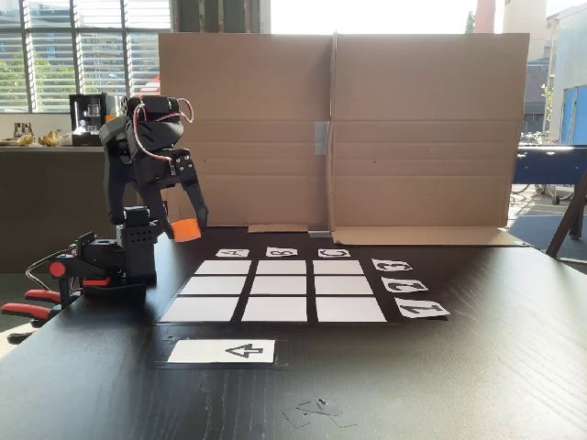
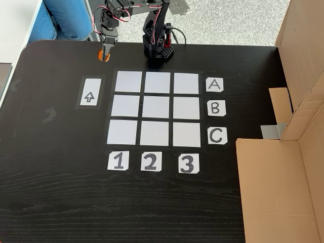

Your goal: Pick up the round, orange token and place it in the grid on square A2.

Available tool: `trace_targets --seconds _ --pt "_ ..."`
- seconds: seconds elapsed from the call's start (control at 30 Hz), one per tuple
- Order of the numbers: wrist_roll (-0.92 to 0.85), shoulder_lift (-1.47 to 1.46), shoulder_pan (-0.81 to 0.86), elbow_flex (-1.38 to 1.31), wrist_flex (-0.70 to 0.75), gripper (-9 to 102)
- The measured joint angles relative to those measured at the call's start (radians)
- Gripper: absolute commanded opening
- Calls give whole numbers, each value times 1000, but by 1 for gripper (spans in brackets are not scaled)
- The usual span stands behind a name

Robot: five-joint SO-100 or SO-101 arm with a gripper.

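One fixed view sits low at table height, facing the cardboard wall (image 1: 335, 137), with the grid (image 1: 273, 291) mid-frame and the arm (image 1: 138, 192) at left. Another fixed view looks steeply down from above and farther back; there the arm (image 2: 147, 25) is at top and the cardboard (image 2: 283, 172) at right. Both share grid (image 2: 154, 108), arrow card (image 1: 223, 350), labels, arm.
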Motion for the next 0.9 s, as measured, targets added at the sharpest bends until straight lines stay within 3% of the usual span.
trace_targets --seconds 0.27,0.9 --pt "-167 178 -83 121 0 -1" --pt "-212 390 -463 394 0 -1"
